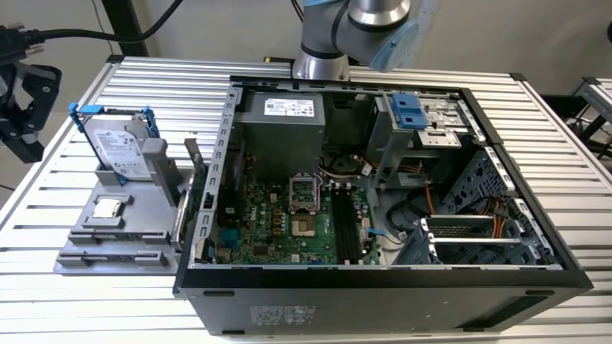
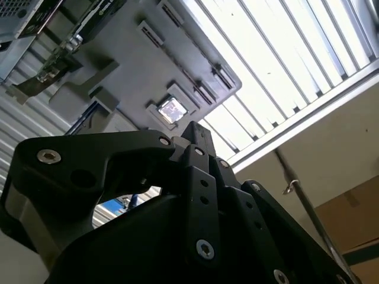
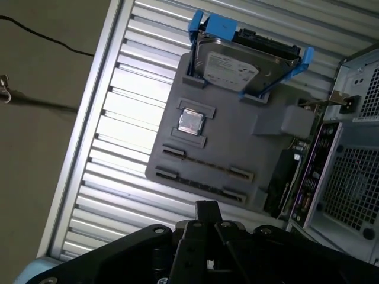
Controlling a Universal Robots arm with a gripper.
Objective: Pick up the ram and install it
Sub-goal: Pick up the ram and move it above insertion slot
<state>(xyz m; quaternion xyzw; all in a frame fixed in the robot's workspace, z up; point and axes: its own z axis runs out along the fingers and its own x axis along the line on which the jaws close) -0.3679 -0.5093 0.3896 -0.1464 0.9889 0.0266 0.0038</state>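
Note:
The ram (image 3: 207, 165) looks like the thin greenish-brown strip standing on edge in a slot of the grey fixture (image 3: 237, 142), between two small clips. My gripper (image 3: 206, 206) hangs well above the table, just off the fixture's slotted side and apart from the ram. Its black fingers meet at one tip, shut with nothing between them; the second wrist view shows the gripper (image 2: 194, 129) the same way. In the exterior view the fixture (image 1: 72, 251) lies at the exterior view's left, beside the open computer case (image 1: 383, 301), whose black motherboard slots (image 1: 346, 228) lie bare.
On the fixture also sit a hard drive (image 3: 234, 68) in a blue caddy and a square silver processor chip (image 3: 191, 122). A circuit card (image 3: 283, 180) with a metal bracket stands between fixture and case. The slatted metal table (image 3: 112, 130) ends near the fixture.

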